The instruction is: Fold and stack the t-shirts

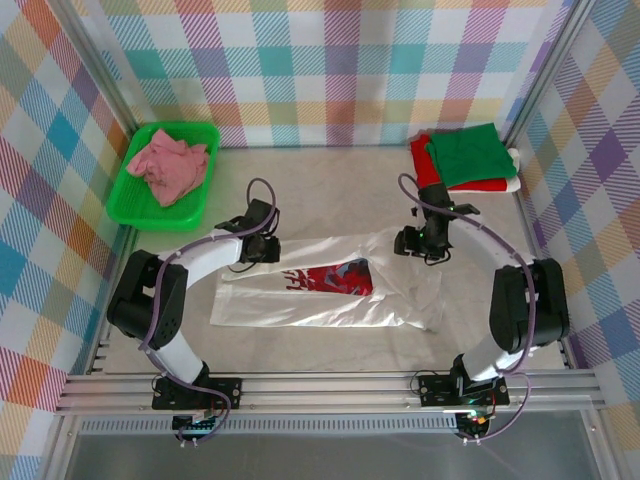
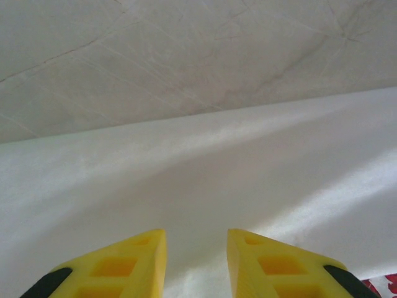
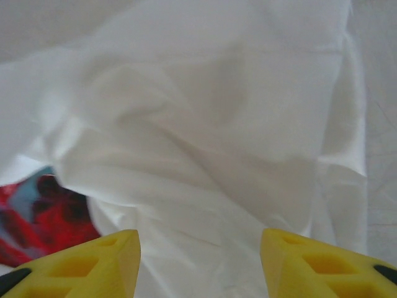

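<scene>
The white shirt [image 1: 320, 305] lies flat mid-table, partly folded, its red print [image 1: 335, 278] facing up. The left gripper [image 1: 262, 245] sits at the shirt's far left edge, jaws narrowly apart over the cloth with nothing between them. The right gripper [image 1: 415, 243] hangs over the rumpled far right corner, jaws wide and holding nothing. Far left, a pink shirt [image 1: 168, 165] fills the tray [image 1: 150, 220]. Far right, a green shirt [image 1: 468, 152] lies on a red one [image 1: 421, 160].

plaid walls [image 1: 340, 70], alu frame [image 1: 330, 390] (pale table [image 1: 330, 185])
</scene>
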You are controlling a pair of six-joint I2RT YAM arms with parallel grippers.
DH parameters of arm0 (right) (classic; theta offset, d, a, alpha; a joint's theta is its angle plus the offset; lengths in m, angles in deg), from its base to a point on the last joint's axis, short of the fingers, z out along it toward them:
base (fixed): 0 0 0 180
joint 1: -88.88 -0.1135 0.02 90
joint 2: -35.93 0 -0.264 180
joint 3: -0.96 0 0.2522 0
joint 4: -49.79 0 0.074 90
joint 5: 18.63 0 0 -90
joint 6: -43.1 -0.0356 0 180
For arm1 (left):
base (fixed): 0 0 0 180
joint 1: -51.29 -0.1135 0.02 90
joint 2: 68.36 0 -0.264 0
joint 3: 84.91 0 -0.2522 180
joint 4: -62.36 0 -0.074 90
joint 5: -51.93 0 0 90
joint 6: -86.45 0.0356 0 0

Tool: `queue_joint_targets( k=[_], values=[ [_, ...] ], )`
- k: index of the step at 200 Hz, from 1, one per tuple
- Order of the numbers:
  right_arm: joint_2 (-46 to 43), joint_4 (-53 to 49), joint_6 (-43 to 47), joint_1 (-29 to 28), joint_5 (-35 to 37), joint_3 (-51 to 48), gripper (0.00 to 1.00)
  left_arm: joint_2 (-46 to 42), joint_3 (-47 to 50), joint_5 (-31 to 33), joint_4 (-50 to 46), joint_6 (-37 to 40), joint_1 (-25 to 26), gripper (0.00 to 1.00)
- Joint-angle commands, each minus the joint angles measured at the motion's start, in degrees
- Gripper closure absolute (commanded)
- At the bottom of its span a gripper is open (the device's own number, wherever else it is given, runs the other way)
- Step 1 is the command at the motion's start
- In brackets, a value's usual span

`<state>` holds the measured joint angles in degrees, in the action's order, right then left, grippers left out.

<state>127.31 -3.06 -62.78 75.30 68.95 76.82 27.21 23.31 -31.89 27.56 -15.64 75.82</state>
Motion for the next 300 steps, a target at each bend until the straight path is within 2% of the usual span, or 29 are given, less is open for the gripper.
queue_joint_targets(
  k=[1, 25, 44, 69, 82, 123, 153, 165, 176, 215, 218, 223, 226, 236, 241, 250, 262, 280, 300],
  values=[
    [1.8, -4.1, 1.5, -1.1, 2.1, 0.1, 0.47, 0.5, -1.2, 1.8, -1.1, 0.4, 0.4, 0.69],
    [2.9, -1.2, 0.9, -1.2, 1.0, -2.5, 0.48, 1.3, -1.1, 1.4, -0.5, 0.1, 0.4, 0.69],
    [3.4, 1.1, 0.8, -1.3, -0.6, -3.0, 0.56, 1.8, -1.0, 0.8, 0.4, -0.3, 0.4, 0.69],
    [3.1, 1.8, 0.2, -1.6, -0.6, -2.6, 0.71, 2.3, -1.3, 0.6, 0.1, -0.7, 0.4, 0.70],
    [1.9, 1.2, 0.0, -1.6, 0.3, -2.5, 0.83, 2.0, -1.0, 1.2, 0.1, -0.9, 0.4, 0.70],
    [-6.3, -2.5, -0.6, -1.7, 2.3, -2.3, 1.00, 1.0, -0.2, 2.4, 0.4, -0.8, 0.4, 0.70],
    [-11.5, -4.9, -0.7, -1.8, 0.0, -3.0, 1.00, 0.9, -0.2, 2.8, 0.7, -1.0, 0.4, 0.71],
    [-11.6, -6.2, -0.9, -1.8, -0.8, -3.0, 1.00, 0.8, 0.0, 2.8, 0.9, -1.1, 0.4, 0.71],
    [-11.7, -7.0, -0.7, -2.1, -1.9, -3.6, 1.00, 0.5, 0.3, 2.9, 1.4, -1.3, 0.4, 0.76],
    [-14.6, -6.7, -2.5, -2.2, -3.2, -7.1, 1.00, 0.7, 0.1, 3.4, 0.8, -1.1, 0.4, 0.76],
    [-14.7, -6.5, -2.5, -2.2, -3.7, -7.2, 0.95, 0.8, 0.1, 3.4, 0.8, -1.2, 0.4, 0.76],
    [-14.8, -6.1, -2.6, -2.3, -4.7, -7.4, 0.78, 0.8, 0.2, 3.4, 0.7, -1.2, 0.4, 0.76],
    [-14.8, -5.8, -2.6, -2.3, -5.3, -7.5, 0.74, 1.0, 0.1, 3.5, 0.8, -1.2, 0.4, 0.76],
    [-14.8, -4.9, -2.7, -2.4, -8.4, -7.9, 0.82, 1.1, 0.3, 3.4, 1.0, -1.2, 0.4, 0.75],
    [-14.8, -4.3, -3.0, -2.4, -9.8, -8.1, 0.83, 1.2, 0.4, 3.4, 1.1, -1.3, 0.4, 0.75],
    [-14.9, -3.7, -3.8, -2.4, -11.0, -8.6, 0.77, 1.1, 0.4, 3.5, 1.2, -1.6, 0.4, 0.75],
    [-15.1, -4.3, -5.2, -2.4, -7.9, -8.8, 0.65, 0.9, 0.7, 3.6, 1.3, -1.7, 0.4, 0.75],
    [-15.6, -4.3, -5.6, -2.5, -5.4, -9.3, 0.69, 0.3, 1.3, 4.1, 1.4, -1.7, 0.4, 0.74],
    [-16.0, -6.0, -7.3, -2.5, -0.9, -9.9, 0.61, -0.2, 1.5, 4.7, 0.9, -1.5, 0.4, 0.74]
  ],
)
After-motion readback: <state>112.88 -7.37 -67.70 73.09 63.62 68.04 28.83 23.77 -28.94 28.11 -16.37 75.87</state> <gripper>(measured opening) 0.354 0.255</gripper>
